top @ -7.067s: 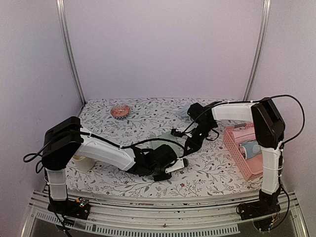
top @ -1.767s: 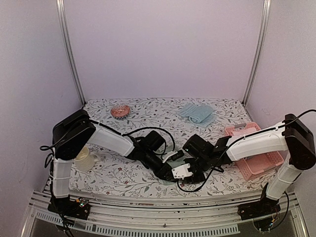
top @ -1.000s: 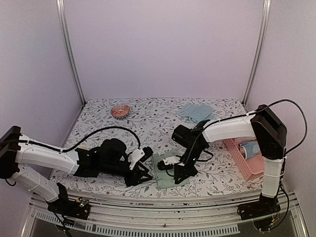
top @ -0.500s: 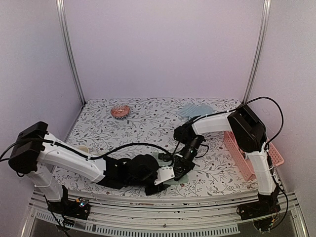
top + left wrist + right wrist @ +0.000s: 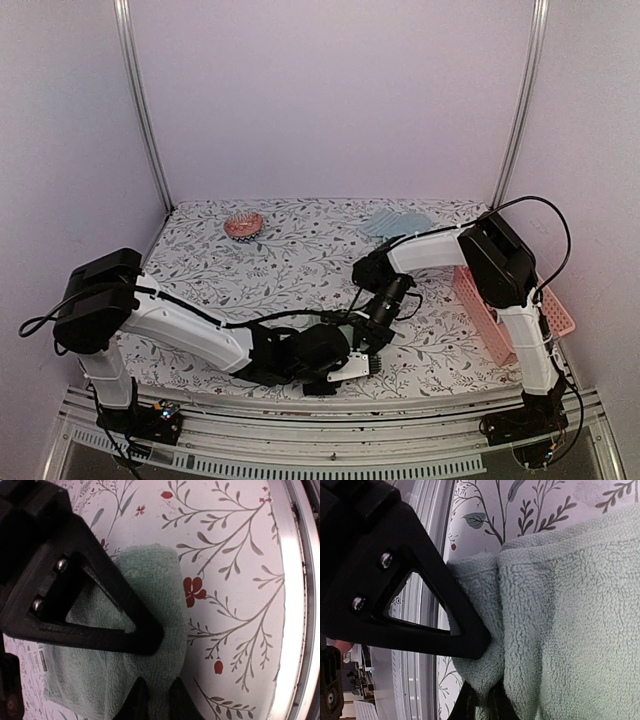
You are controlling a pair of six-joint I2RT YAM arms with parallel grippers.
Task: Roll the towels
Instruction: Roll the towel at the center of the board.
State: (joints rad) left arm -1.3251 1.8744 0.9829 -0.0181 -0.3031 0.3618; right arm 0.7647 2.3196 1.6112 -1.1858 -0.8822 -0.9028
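A pale green towel lies folded on the flowered table near its front edge. My left gripper is shut on the towel's near edge, with the cloth pinched between both fingers. My right gripper is shut on a rolled fold of the same towel. In the top view both grippers meet at the front centre, left and right, and they hide most of the towel. A light blue towel lies loosely folded at the back right.
A pink basket stands at the right edge behind the right arm. A copper-coloured bowl sits at the back left. The metal front rail runs close beside the towel.
The left arm has shifted a little towards the front edge. The right gripper stays at the towel, and both grippers now sit closer together over it.
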